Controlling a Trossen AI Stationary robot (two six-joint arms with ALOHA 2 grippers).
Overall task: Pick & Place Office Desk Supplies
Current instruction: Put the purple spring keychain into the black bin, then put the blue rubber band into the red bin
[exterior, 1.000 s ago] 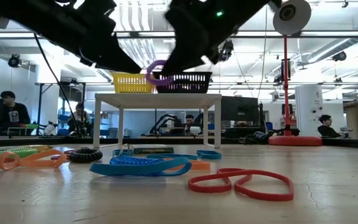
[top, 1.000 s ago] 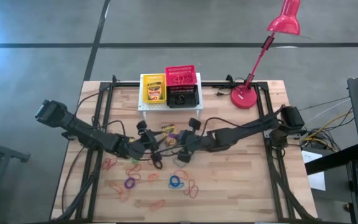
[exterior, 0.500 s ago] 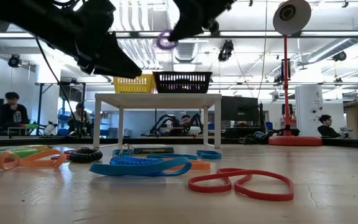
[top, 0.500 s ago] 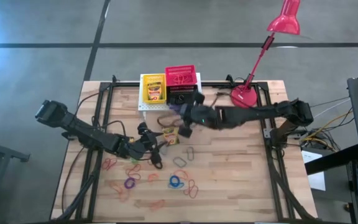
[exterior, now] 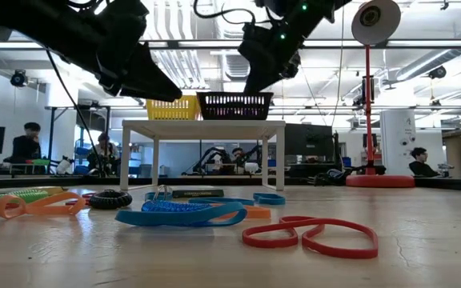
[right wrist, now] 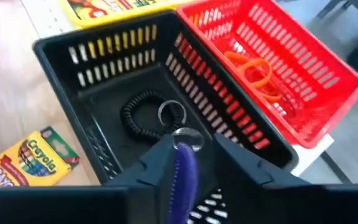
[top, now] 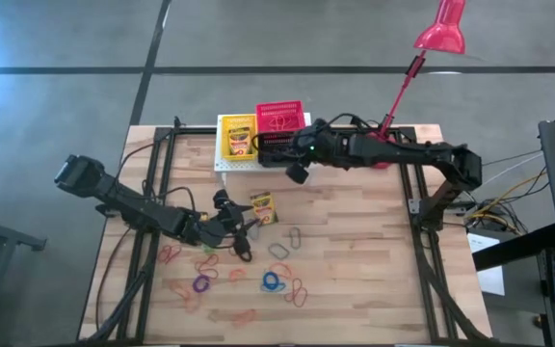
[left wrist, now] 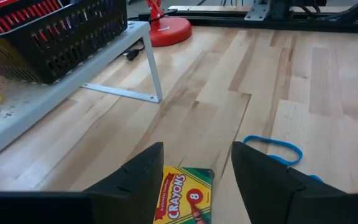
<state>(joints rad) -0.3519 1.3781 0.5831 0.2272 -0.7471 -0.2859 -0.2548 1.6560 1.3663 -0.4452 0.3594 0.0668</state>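
My right gripper (top: 297,171) hovers over the black mesh basket (top: 279,152) on the white stand, opening to release a purple elastic loop (right wrist: 184,171). A black coil (right wrist: 143,112) lies in that basket. Orange loops lie in the red basket (right wrist: 294,68), and a crayon box (top: 239,140) in the yellow basket (top: 238,127). My left gripper (top: 235,224) is open and low over the table. Its fingers point at another crayon box (left wrist: 184,195), which lies flat without touching them. Several coloured loops (top: 273,281) lie on the near part of the table. My right gripper is letting go of the purple loop (right wrist: 185,163) between its two fingers (right wrist: 154,163), coming from above and slanting down toward the black basket. The loop is lifted clear of everything. Its lower part runs back between the fingers, out of sight.
The white perforated stand (exterior: 202,126) carries the three baskets at the table's far side. The red lamp's base (left wrist: 166,30) stands right of it, behind my right arm. A blue loop (left wrist: 272,149) lies beyond the left gripper. People sit in the room behind the table.
My right gripper has risen from the middle of the table with the purple loop. It has swung toward the far edge and stands over the black basket. The crayon box it covered shows again.
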